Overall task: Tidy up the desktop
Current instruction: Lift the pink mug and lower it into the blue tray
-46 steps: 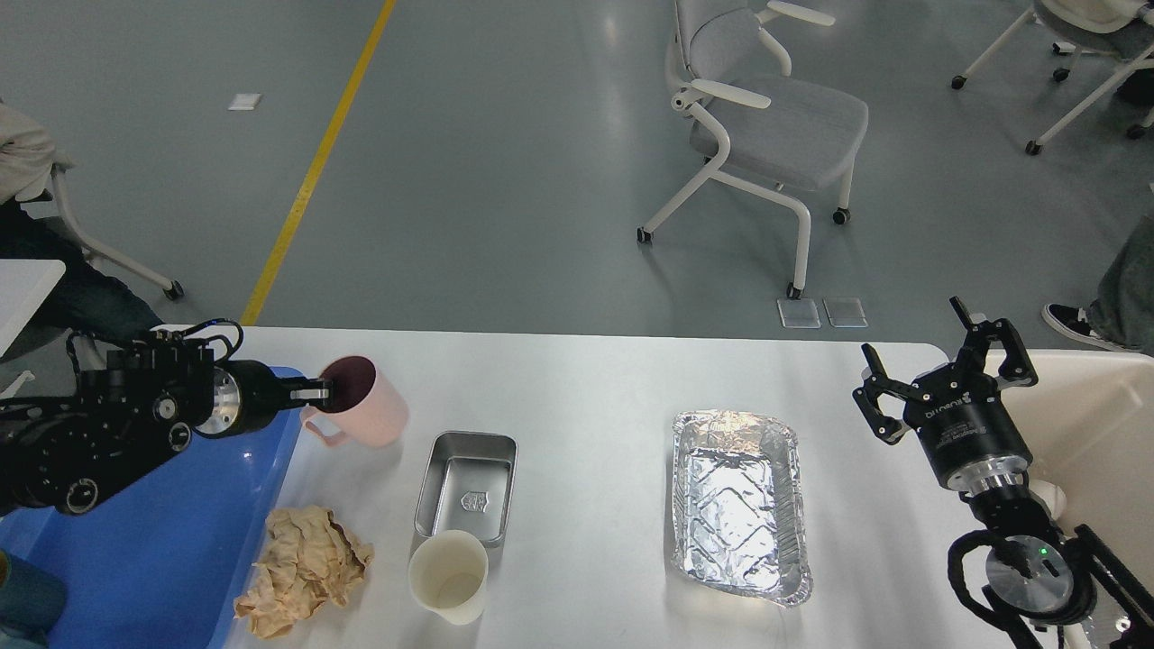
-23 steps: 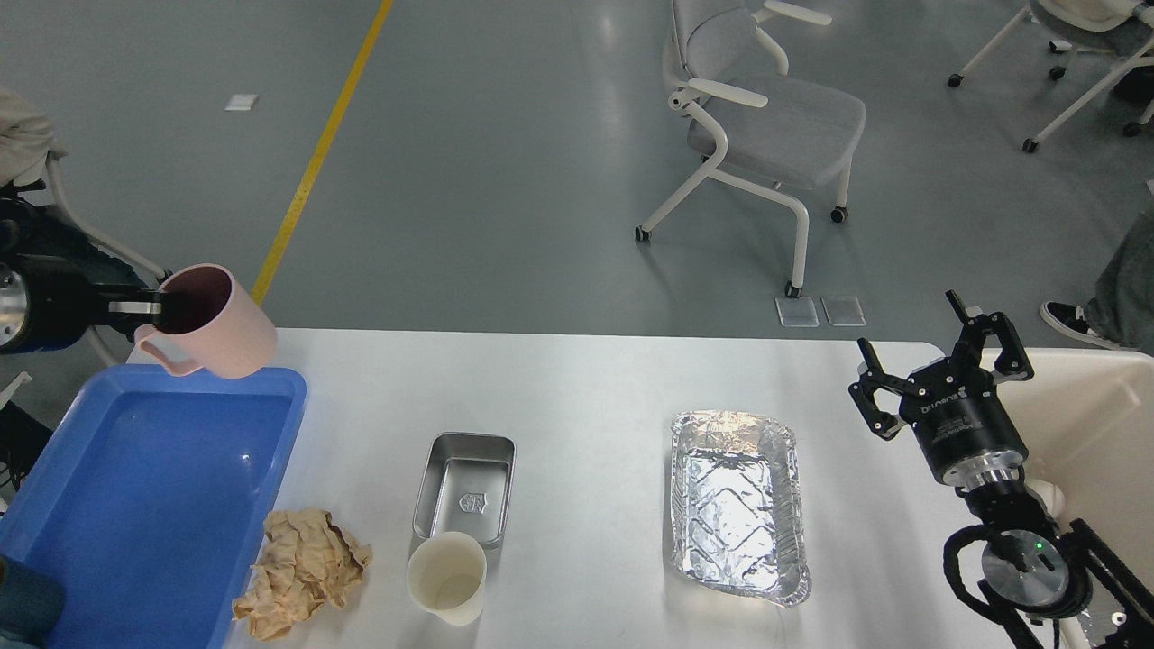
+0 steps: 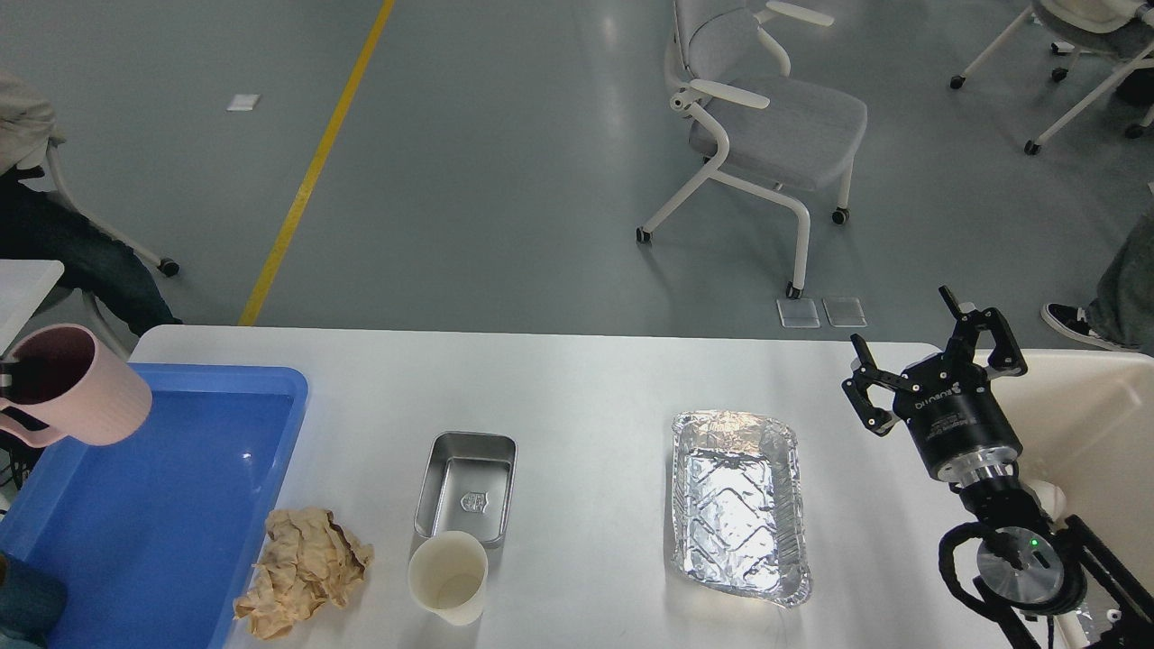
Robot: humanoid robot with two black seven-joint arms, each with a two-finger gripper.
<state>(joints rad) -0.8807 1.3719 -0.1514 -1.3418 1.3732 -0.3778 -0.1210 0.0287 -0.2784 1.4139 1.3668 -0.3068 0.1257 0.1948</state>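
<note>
The white desktop (image 3: 586, 388) carries a crumpled tan paper (image 3: 302, 568), a small steel tin (image 3: 466, 487), a cream paper cup (image 3: 448, 577) and a foil tray (image 3: 739, 505). At the far left edge a pink mug (image 3: 81, 401) hangs tilted above the blue tray (image 3: 225, 376). My left gripper (image 3: 5, 379) shows only as a sliver at the mug's rim, shut on it. My right gripper (image 3: 902, 320) stands open and empty above the table's far right corner.
A cream bin (image 3: 1104, 424) sits right of the table beside my right arm. A dark teal object (image 3: 27, 604) lies in the blue tray's near corner. A grey chair (image 3: 766, 117) stands on the floor beyond the table.
My left gripper has carried the pink mug from beside the steel tin up and left, and now over the blue tray's left side. The right gripper barely shifted.
</note>
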